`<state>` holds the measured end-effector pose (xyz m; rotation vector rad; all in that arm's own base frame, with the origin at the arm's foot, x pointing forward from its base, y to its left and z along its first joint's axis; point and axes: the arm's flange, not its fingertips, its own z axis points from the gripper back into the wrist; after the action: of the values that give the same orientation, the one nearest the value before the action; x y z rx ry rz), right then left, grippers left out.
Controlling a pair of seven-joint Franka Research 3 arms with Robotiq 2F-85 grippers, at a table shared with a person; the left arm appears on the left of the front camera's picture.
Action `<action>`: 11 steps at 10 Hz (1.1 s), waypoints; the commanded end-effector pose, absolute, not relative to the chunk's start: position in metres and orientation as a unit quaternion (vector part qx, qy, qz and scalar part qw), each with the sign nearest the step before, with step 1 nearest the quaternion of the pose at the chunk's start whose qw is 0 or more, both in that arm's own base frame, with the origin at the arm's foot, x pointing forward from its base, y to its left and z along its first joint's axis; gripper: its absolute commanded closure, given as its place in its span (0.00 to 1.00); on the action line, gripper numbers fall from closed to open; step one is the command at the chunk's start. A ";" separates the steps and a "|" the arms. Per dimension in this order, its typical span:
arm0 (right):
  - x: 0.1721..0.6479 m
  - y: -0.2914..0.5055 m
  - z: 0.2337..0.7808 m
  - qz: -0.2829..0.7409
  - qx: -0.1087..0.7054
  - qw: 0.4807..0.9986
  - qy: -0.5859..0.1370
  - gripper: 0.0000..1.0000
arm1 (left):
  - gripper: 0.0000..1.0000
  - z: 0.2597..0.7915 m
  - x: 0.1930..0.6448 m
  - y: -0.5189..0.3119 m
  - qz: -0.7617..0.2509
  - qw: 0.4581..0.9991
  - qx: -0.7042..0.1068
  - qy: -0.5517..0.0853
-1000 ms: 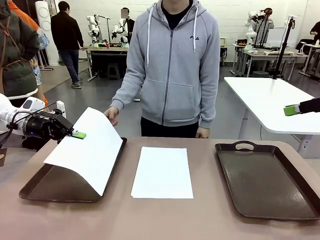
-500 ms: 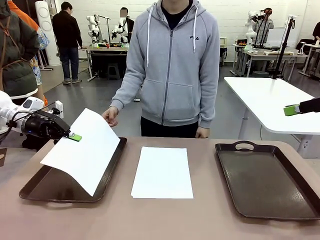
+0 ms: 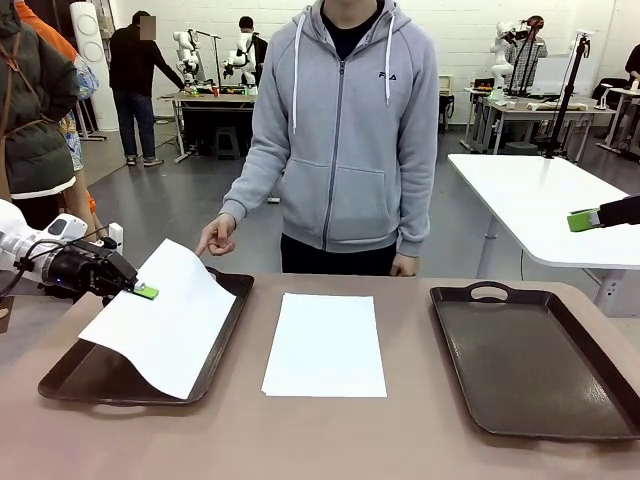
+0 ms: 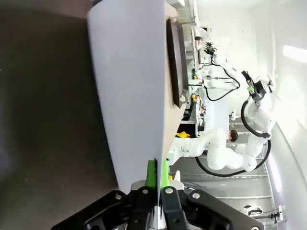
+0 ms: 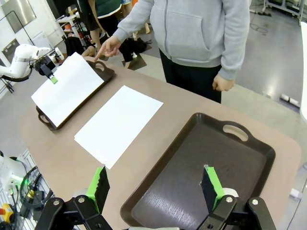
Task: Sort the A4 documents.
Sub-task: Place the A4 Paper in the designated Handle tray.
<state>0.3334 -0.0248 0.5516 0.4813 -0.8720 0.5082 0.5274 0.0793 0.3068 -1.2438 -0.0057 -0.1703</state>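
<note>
Lower the sheet (image 3: 165, 330) pinched by its edge in the left claw (image 3: 145, 292) — tilted over the left tray (image 3: 75, 378) — flat inside the rim before letting go. Leave the second sheet (image 3: 325, 345) on the desk (image 3: 420, 445) between trays, and the right claw (image 5: 156, 187) spread wide, empty.

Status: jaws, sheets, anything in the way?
Left gripper jaws shut on held sheet, tilted over left tray. Right gripper jaws open, above right tray. Second sheet flat between trays. Person's hand pointing by left tray.
</note>
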 end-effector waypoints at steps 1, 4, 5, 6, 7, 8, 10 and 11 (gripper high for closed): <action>0.335 -0.024 0.549 0.243 0.235 0.846 -0.412 0.00 | 0.99 0.303 0.539 0.082 -0.056 0.829 -0.557 0.008; 0.335 -0.024 0.549 0.243 0.235 0.846 -0.412 0.00 | 0.99 0.303 0.546 0.082 -0.040 0.867 -0.496 0.019; 0.335 -0.024 0.549 0.243 0.235 0.846 -0.412 0.00 | 0.99 0.302 0.548 0.083 -0.031 0.883 -0.467 0.030; 0.335 -0.024 0.549 0.243 0.235 0.846 -0.412 0.00 | 0.99 0.303 0.549 0.084 -0.026 0.896 -0.442 0.040; 0.335 -0.024 0.549 0.243 0.235 0.846 -0.412 0.00 | 0.99 0.305 0.550 0.083 -0.027 0.905 -0.421 0.048; 0.335 -0.024 0.549 0.243 0.235 0.846 -0.412 0.00 | 0.99 0.305 0.552 0.081 -0.027 0.909 -0.414 0.045; 0.335 -0.024 0.549 0.243 0.235 0.846 -0.412 0.00 | 0.99 0.299 0.557 0.076 -0.025 0.913 -0.403 0.048; 0.335 -0.024 0.549 0.243 0.235 0.846 -0.412 0.00 | 0.99 0.298 0.558 0.076 -0.026 0.914 -0.401 0.049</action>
<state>0.3334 -0.0248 0.5516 0.4813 -0.8720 0.5082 0.5549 0.0772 0.2969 -0.8576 0.0837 -0.0667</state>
